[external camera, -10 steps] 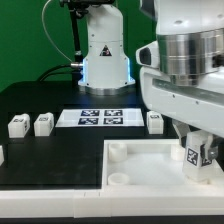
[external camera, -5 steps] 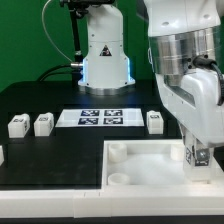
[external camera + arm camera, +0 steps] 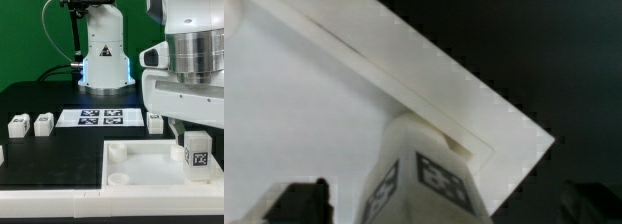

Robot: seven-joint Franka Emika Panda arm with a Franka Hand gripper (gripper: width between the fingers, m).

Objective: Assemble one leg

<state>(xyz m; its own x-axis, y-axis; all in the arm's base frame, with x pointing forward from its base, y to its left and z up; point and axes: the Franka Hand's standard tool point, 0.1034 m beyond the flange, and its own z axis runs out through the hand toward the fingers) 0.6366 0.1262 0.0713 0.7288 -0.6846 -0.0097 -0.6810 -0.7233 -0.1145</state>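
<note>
Leg (image 3: 197, 153) fitting looks to be the step in hand: one white tagged post stands upright at about four o'clock in the exterior view, on the near corner of the tray (image 3: 140, 160), just under the arm's big wrist housing. The pincer is not clamped on it; the wrist view shows two dark finger shapes low down, either side of the post (image 3: 423, 175), against the tray's raised rim. My guess is that the post sits in or over a corner socket, so the next move calls for twisting or pressing it home while it stays vertical, then letting go without tipping it. Elsewhere on the black surface (image 3: 40, 100), two spare legs (image 3: 30, 125) lie side by side at nine o'clock and another (image 3: 155, 122) at about three, just beyond the tray. At the centre lies the marker board (image 3: 100, 117), with the arm's base (image 3: 104, 50) at twelve o'clock and a green backdrop (image 3: 25, 40) behind.
</note>
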